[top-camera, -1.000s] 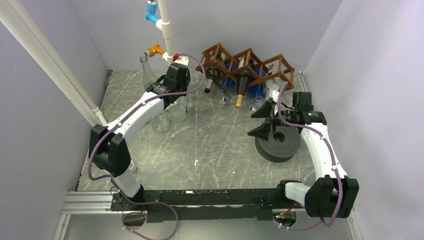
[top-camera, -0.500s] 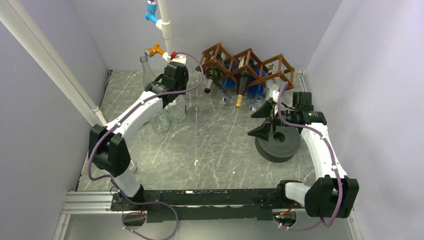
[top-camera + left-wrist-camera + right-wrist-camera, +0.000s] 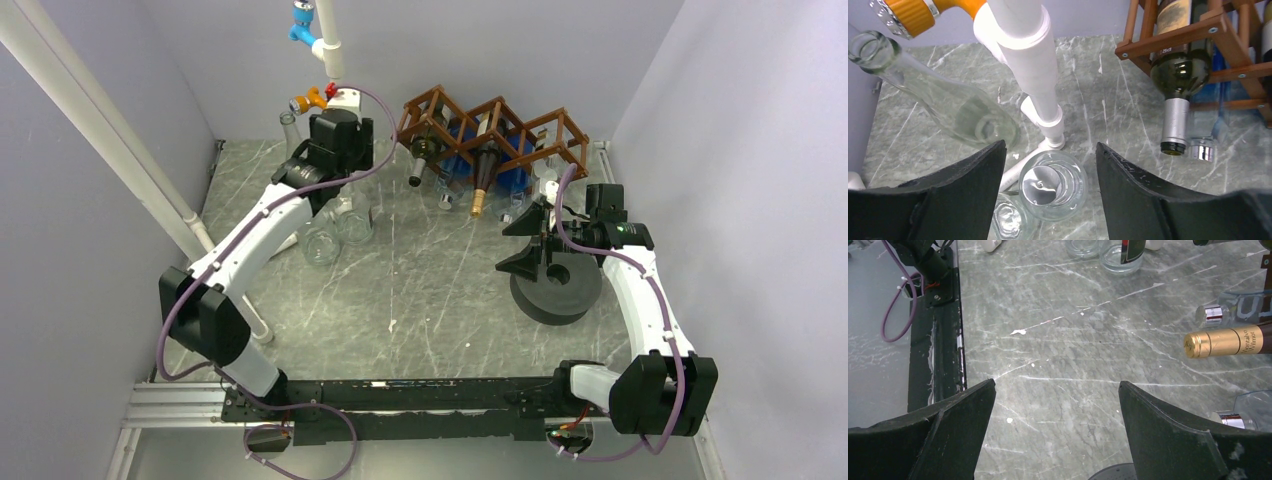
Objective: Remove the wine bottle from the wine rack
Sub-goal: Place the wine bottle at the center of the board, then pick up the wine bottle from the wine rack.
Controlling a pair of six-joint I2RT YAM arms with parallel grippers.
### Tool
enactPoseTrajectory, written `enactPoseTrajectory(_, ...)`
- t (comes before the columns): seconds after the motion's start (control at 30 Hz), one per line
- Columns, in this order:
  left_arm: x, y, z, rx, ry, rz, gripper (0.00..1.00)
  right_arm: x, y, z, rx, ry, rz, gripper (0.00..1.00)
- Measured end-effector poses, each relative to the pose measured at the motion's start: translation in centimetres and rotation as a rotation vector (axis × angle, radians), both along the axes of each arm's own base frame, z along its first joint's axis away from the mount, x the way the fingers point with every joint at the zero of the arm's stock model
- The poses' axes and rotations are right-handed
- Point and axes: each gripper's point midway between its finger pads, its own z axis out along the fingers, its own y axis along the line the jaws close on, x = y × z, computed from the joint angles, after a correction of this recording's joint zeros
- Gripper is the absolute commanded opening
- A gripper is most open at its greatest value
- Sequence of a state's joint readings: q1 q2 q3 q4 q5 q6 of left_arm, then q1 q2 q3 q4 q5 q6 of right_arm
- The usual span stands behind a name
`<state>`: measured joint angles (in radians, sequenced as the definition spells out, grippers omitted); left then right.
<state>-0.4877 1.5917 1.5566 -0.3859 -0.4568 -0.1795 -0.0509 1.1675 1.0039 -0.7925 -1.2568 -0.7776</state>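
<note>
The brown wooden wine rack stands at the back of the table, its left end showing in the left wrist view. A dark green bottle with a silver neck lies in it, neck down. A gold-capped bottle also rests in it. My left gripper is open above a clear glass bottle with a silver cap, which stands upright on the table and touches neither finger. My right gripper is open over bare marble, holding nothing.
A white pipe with an orange valve rises just behind the clear bottle. An empty clear bottle stands to the left and another stands beside the capped one. A grey round disc lies under the right arm.
My left gripper has opened, let go of the clear capped bottle and risen above it. The right arm has not moved.
</note>
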Motion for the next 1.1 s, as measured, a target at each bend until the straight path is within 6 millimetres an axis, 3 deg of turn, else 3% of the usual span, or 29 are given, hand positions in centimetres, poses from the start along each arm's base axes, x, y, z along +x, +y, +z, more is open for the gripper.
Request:
enactPoseTrajectory(0.27, -2.3, -1.3, 3.6, -0.065, -0.066, -0.14, 0.97, 0.0, 0.0, 0.0, 0.0, 0.0, -0.001, 0.96)
enactPoseTrajectory(0.5, -5.4, -3.4, 5.9, -0.14, -0.124, -0.337, 0.99, 0.1, -0.1, 0.0, 0.0, 0.0, -0.004, 0.96)
enactPoseTrajectory(0.87, -7.5, -6.7, 3.2, -0.225, -0.07, -0.535, 1.0, 0.1, -0.2, 0.0, 0.0, 0.0, -0.009, 0.96)
enactPoseTrajectory(1.1, -8.1, -8.0, 3.9, -0.29, -0.073, -0.609, 0.99, 0.2, -0.3, 0.0, -0.001, -0.004, -0.01, 0.96)
